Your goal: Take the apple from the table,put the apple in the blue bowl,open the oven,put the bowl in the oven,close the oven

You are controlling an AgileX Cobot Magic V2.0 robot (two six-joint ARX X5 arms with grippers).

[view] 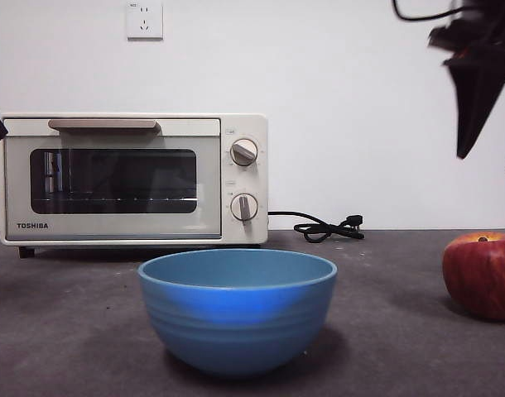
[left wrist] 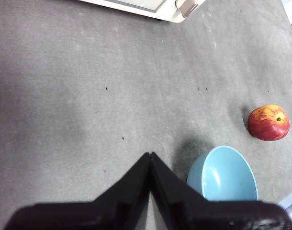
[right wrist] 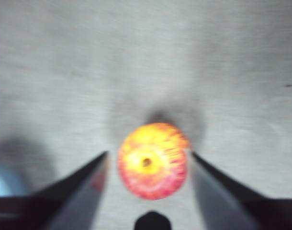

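The red apple (view: 482, 275) rests on the dark grey table (view: 70, 331) at the right edge of the front view, right of the blue bowl (view: 237, 310). My right gripper (right wrist: 148, 155) hangs open well above the apple (right wrist: 152, 160), which lies between the jaws from above; it shows as a dark tip (view: 476, 107) at the top right. The left gripper (left wrist: 150, 155) is shut and holds nothing, above bare table near the bowl (left wrist: 223, 174) and apart from the apple (left wrist: 268, 122). The cream oven (view: 135, 179) stands behind the bowl with its door closed.
A black cord (view: 323, 227) lies on the table right of the oven. A white wall socket (view: 144, 20) sits high on the wall. A corner of the oven (left wrist: 151, 6) shows in the left wrist view.
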